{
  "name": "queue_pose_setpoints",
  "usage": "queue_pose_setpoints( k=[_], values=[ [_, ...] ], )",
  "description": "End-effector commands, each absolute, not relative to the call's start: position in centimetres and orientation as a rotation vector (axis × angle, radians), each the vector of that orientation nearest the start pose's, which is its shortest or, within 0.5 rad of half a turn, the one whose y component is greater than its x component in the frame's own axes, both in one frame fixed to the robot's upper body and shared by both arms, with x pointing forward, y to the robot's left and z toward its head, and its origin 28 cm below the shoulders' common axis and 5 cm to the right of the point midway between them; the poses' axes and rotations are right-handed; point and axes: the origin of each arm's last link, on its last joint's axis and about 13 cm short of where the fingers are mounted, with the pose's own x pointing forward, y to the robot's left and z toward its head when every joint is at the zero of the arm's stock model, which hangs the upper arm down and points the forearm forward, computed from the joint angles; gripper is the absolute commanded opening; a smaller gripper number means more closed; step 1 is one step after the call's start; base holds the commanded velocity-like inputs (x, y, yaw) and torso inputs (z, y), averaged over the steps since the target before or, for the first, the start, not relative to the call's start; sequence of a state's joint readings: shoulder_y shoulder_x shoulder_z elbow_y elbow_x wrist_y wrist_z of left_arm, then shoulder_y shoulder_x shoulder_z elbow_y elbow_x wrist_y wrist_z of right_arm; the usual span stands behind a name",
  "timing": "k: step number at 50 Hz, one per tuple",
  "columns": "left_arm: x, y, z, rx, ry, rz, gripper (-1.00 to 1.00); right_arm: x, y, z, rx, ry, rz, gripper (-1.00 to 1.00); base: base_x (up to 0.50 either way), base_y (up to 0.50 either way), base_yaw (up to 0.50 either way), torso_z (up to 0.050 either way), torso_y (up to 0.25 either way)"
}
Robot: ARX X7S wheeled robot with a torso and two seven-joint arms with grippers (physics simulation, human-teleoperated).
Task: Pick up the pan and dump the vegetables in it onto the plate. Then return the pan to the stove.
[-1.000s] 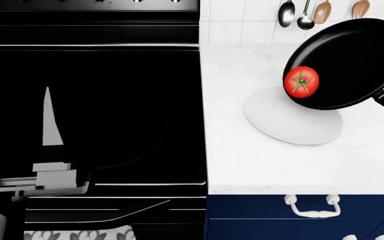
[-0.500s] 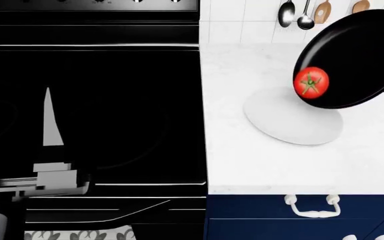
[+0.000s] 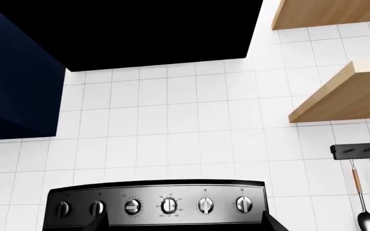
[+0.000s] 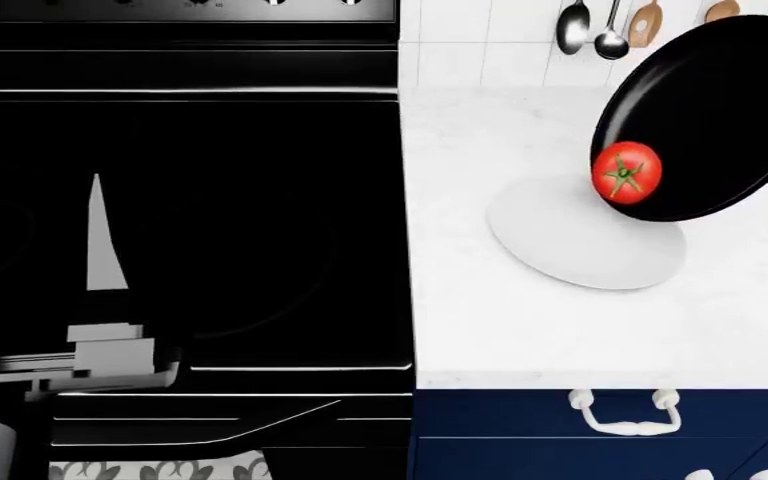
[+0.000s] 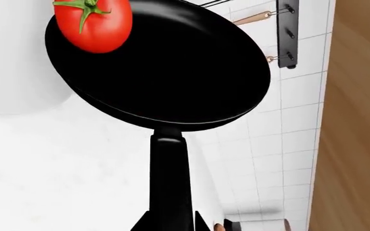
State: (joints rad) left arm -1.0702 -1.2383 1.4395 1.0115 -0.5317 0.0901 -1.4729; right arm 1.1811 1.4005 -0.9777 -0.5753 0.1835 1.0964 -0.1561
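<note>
- The right gripper (image 5: pixel 171 226) was cut off at the frame edge; its fingers flanked the pan's handle, seemingly clamped on it.
- The left gripper (image 4: pixel 91 290) hung over the stove (image 4: pixel 184 220); how far it was open could not be told.
- The pan (image 4: pixel 711 120) was tilted in the air above the plate (image 4: pixel 558 245).
- The tomato (image 4: pixel 626 173) sat at the pan's low rim, about a quarter-turn round from the handle.
- White counter (image 4: pixel 531 330) lay bare around the plate, towards the front edge.
</note>
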Motion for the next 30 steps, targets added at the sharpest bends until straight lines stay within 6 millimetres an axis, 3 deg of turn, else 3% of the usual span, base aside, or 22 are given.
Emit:
queue_pose_setpoints(
  k=[1, 17, 30],
  values=[
    [13.67, 22.25, 21.66, 0.066, -0.66, 0.082, 1.0, 19.35, -28.5, 34.73, -1.421, 0.04, -0.474, -1.0, 0.0, 0.0, 0.0, 0.0, 0.0],
    [13.65, 22.23, 21.59, 0.066, -0.659, 0.082, 1.0, 19.33, -28.5, 34.76, -1.601, 0.095, -0.489, -1.0, 0.0, 0.0, 0.0, 0.001, 0.002],
    [13.73, 22.22, 21.55, 0.067, -0.659, 0.082, 1.0, 19.55, -28.23, 35.25, -1.633, 0.058, -0.49, -1.0, 0.0, 0.0, 0.0, 0.0, 0.002]
  ],
)
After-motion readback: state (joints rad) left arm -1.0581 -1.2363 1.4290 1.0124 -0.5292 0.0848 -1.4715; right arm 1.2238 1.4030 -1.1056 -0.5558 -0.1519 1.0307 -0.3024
